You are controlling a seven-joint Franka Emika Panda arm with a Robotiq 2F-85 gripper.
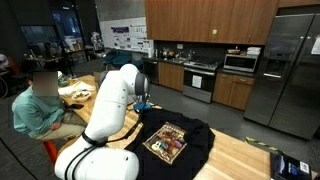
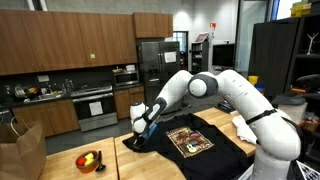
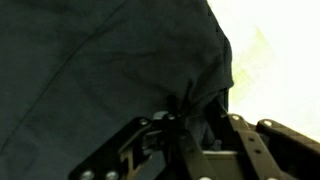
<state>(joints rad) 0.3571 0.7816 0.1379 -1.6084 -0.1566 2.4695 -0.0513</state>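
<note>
A black t-shirt (image 1: 195,150) with a brown printed picture on its chest lies spread on the wooden table (image 1: 240,155) in both exterior views. My gripper (image 2: 140,129) is down at one edge of the t-shirt (image 2: 215,150). In the wrist view the dark cloth (image 3: 90,70) fills most of the picture. A bunched fold of it rises between the fingers of my gripper (image 3: 190,108), which are closing in on that fold. Pale table (image 3: 280,50) shows to the right of the cloth.
A person (image 1: 40,100) sits at the table beyond the arm. A bowl of fruit (image 2: 90,160) and a brown paper bag (image 2: 20,150) stand near one table corner. Kitchen cabinets and a fridge (image 1: 290,65) line the back.
</note>
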